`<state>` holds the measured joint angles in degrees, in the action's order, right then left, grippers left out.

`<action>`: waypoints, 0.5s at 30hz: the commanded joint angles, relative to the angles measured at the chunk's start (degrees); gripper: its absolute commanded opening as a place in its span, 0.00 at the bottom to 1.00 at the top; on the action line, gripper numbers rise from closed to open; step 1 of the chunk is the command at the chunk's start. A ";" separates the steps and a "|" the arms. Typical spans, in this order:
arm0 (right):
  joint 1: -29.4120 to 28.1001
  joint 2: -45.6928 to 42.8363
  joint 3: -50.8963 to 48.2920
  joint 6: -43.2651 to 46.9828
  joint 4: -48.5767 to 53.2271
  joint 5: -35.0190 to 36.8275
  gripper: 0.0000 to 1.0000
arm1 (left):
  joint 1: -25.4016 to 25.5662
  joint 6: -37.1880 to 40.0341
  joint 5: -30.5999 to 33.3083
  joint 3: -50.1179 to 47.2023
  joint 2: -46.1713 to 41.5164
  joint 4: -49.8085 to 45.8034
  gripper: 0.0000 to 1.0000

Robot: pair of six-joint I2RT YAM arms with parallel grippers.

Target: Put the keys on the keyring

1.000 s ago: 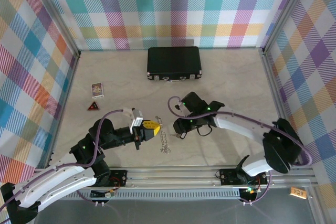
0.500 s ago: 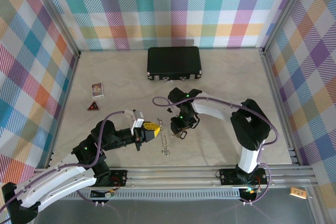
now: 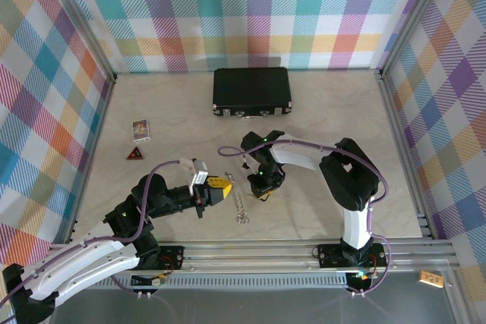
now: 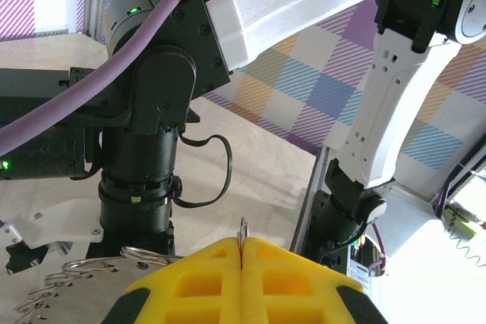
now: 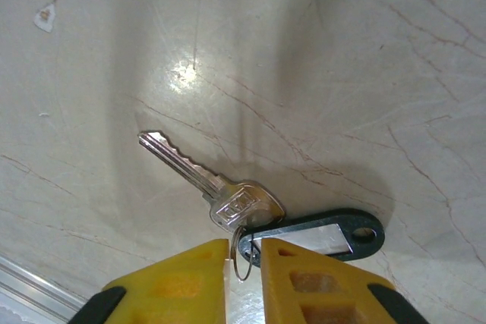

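Note:
The keys [image 3: 239, 206] hang as a silvery chain in the air between the two grippers. My left gripper [image 3: 225, 188] is shut on a thin metal loop at the chain's upper end. In the left wrist view that loop pokes out edge-on between the closed yellow fingers [image 4: 304, 278], with more keys [image 4: 45, 294] at the lower left. My right gripper [image 3: 263, 190] points straight down. In the right wrist view its fingers [image 5: 182, 278] pinch the small silvery keyring [image 5: 243, 263], which carries one silver key [image 5: 201, 176] and a black tag [image 5: 315, 234] resting on the table.
A black case [image 3: 251, 91] stands at the back centre. A small card box [image 3: 141, 130] and a red triangle [image 3: 135, 154] lie at the left. The right arm's wrist [image 4: 144, 127] stands close in front of the left gripper. A metal rail [image 3: 304, 252] runs along the front edge.
The right arm's elbow has swung inward to the left, while its gripper stayed over nearly the same spot by the key chain. The left arm has barely moved.

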<state>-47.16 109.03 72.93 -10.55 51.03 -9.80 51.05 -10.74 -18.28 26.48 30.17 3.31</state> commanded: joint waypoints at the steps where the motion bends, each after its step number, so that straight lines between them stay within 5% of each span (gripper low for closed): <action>1: 0.29 1.06 0.62 0.72 0.06 0.18 0.14 | -0.68 -0.33 0.35 -0.20 -1.36 3.63 0.00; 15: 0.22 -6.66 -7.01 -2.09 -5.79 1.96 0.00 | -0.69 -0.77 0.27 -0.35 -1.42 4.06 0.00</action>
<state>-47.16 105.86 68.62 -11.16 47.18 -9.04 51.05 -10.96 -18.31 26.46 29.65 3.38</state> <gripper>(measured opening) 0.053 0.050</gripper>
